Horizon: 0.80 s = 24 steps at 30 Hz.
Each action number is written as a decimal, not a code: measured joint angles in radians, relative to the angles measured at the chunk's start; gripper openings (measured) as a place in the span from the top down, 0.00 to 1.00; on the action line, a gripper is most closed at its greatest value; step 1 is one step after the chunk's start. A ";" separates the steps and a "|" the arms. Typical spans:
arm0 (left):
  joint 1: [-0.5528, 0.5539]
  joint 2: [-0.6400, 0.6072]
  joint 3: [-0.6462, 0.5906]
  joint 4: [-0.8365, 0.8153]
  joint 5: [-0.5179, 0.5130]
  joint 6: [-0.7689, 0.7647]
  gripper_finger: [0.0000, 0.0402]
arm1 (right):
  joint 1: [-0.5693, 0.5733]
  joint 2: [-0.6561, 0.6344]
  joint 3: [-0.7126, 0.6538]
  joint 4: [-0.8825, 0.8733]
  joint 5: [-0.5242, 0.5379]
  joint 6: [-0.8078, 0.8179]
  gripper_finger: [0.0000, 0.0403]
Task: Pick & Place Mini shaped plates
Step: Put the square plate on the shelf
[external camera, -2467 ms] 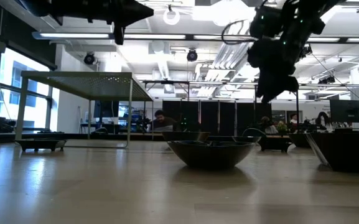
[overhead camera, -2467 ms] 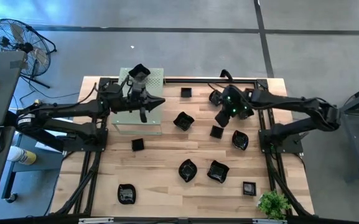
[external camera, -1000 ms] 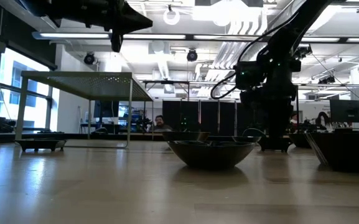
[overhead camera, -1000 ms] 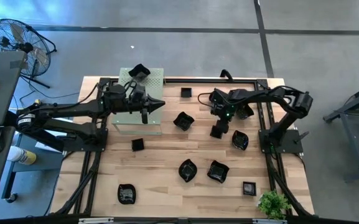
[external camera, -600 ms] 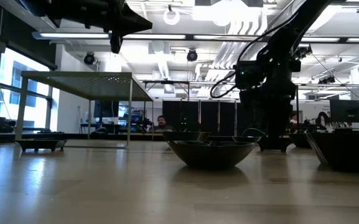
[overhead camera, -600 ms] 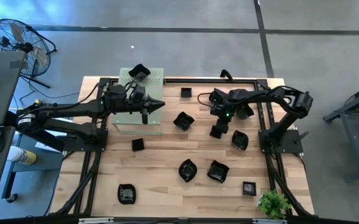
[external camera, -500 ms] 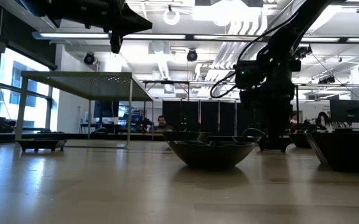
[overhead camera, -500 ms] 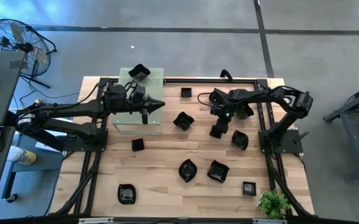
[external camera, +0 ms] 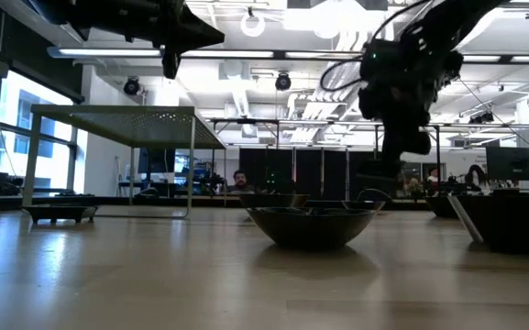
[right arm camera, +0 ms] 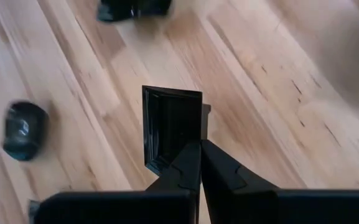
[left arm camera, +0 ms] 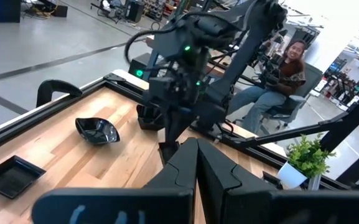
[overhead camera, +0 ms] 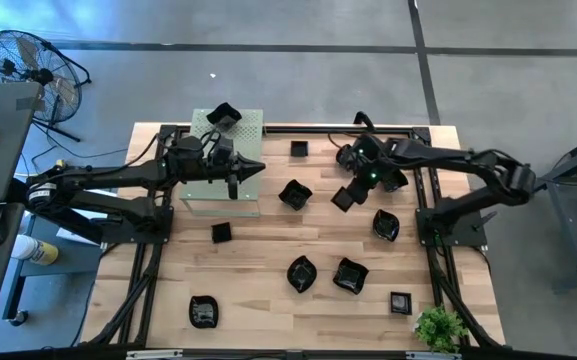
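Several mini shaped plates, glossy black, lie scattered on the wooden table (overhead camera: pixel 268 250). One more plate (overhead camera: pixel 225 115) sits on the pale green perforated board (overhead camera: pixel 203 190). My right gripper (overhead camera: pixel 348 192) hangs above the table's middle right, shut on a small square plate (right arm camera: pixel 172 127), which also shows from above (overhead camera: pixel 341 199). My left gripper (overhead camera: pixel 258 167) hovers level over the board's right edge, shut and with nothing in it; its closed fingers (left arm camera: pixel 198 158) point across at the right arm. My right gripper pinches the small square plate by one side wall (right arm camera: pixel 188 144) between its two fingers. The fingers slant down from the table's right. The plate is lifted clear of the table, its hollow facing up.
Near the held plate lie a wavy plate (overhead camera: pixel 295 194) to its left and a leaf-like plate (overhead camera: pixel 385 224) to its right. Two larger plates (overhead camera: pixel 302 272) (overhead camera: pixel 350 275) sit nearer the front. A small green plant (overhead camera: pixel 438 328) stands at the front right corner. A person sits beyond the table.
My right gripper has risen from the table with the small square plate and rolled a little. The plate, which lay flat on the wood, is now lifted clear.
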 joint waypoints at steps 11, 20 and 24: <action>0.000 0.000 0.000 -0.002 -0.075 -0.049 1.00 | 0.115 -0.058 0.000 0.240 0.070 0.276 1.00; 0.000 0.000 0.001 -0.034 -0.091 -0.146 0.93 | 0.202 -0.058 0.000 0.445 0.143 0.397 1.00; 0.000 0.000 0.010 -0.066 -0.097 -0.178 0.83 | 0.228 -0.058 0.000 0.554 0.164 0.437 1.00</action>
